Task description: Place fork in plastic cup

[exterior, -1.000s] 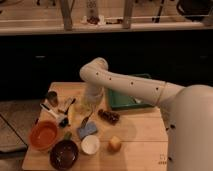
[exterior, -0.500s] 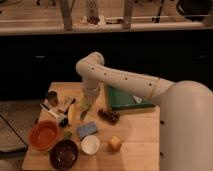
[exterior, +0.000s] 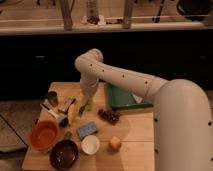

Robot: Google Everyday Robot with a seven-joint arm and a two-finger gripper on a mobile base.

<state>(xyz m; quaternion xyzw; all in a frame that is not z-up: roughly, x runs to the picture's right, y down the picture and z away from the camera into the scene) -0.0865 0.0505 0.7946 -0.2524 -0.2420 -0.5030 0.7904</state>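
Compared with half a second earlier, the arm's pose is almost unchanged, and the gripper (exterior: 88, 100) is kept well above the wooden tabletop (exterior: 135, 135). It is closed. The fork (exterior: 80, 111) is seen slanting from the gripper's fingers. A blue sponge (exterior: 87, 129) and a green tray (exterior: 122, 97) are set nearby, with a dark cabinet front behind.

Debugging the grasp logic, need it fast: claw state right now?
Claw: closed, holding the fork; it is well above the table.
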